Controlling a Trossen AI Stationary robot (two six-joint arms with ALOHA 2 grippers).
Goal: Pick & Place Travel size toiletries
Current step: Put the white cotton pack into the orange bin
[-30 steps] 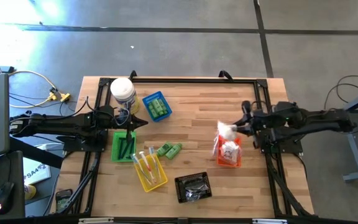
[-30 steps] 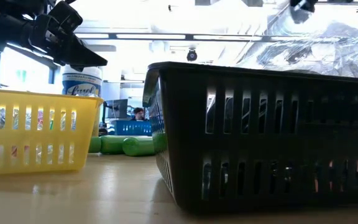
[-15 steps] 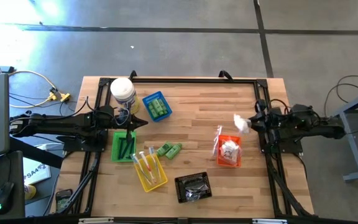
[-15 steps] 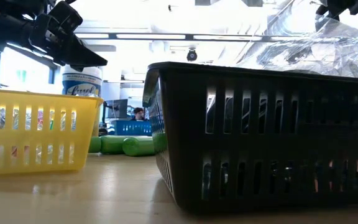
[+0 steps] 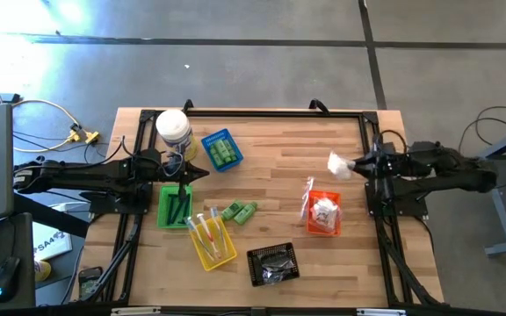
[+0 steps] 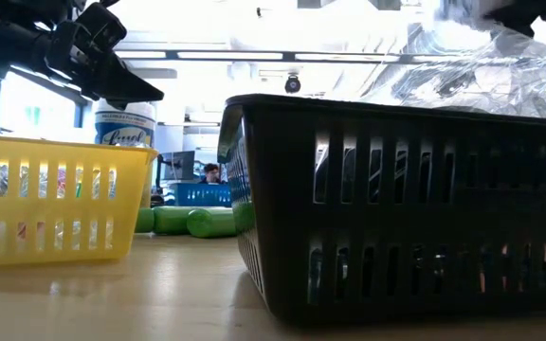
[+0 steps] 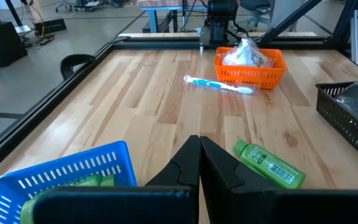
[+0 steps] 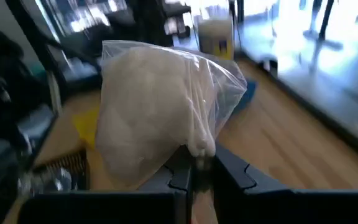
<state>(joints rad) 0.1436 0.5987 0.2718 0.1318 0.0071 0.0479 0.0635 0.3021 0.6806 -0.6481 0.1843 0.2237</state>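
white puffy packet point(image 5: 337, 164) right of centre in the high view, above the orange basket point(image 5: 323, 214), held off the table | right gripper point(image 5: 355, 164) pinched shut on the packet's edge | left gripper point(image 5: 202, 173) fully closed, holding nothing, over the green basket point(image 5: 175, 205) at centre left | green bottles point(image 5: 239, 211) lie mid-table

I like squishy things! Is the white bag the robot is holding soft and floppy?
Probably, yes. The white packet bulges puffy above the right gripper, pinched by one corner of crinkled clear wrap, so it likely squashes easily. It looks light, held up by that thin pinch alone. The shiny wrap might be slippery.
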